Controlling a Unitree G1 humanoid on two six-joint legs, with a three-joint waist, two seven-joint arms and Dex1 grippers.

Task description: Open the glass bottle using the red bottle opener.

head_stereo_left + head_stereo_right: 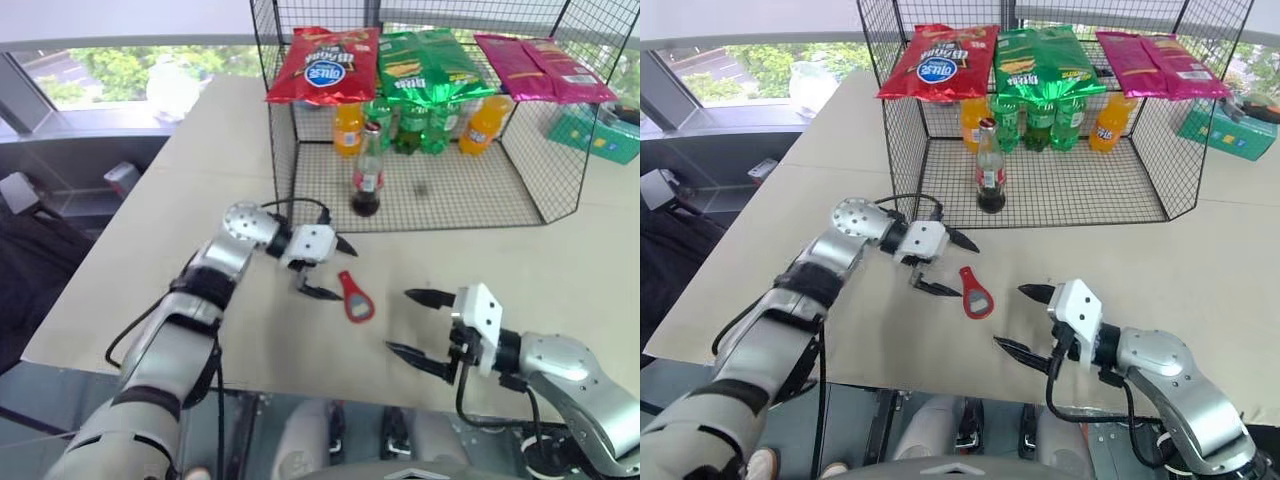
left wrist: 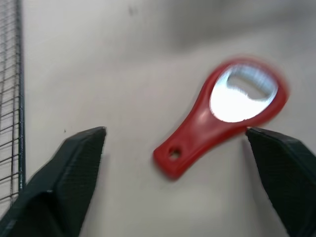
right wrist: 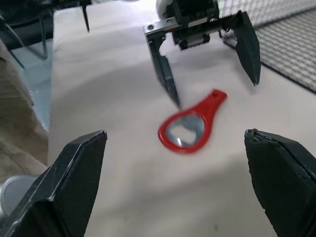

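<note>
My left gripper (image 1: 328, 268) and right gripper (image 1: 418, 322), jaws apart, flank the flat red ring-headed bottle opener (image 1: 355, 298) on the beige table (image 1: 200, 190); the clear glass cola bottle (image 1: 367, 170) stands at twelve o'clock.

No text legible anywhere: red chip bag (image 1: 325, 65) shows a blue-and-white logo, green chip bag (image 1: 425, 62) a yellow one, glass bottle (image 1: 366, 172) label white lettering, all unreadable.

Mock shop setup, wire display cage (image 1: 540, 170), snack bags (image 1: 325, 65), soda bottles (image 1: 480, 125)
</note>
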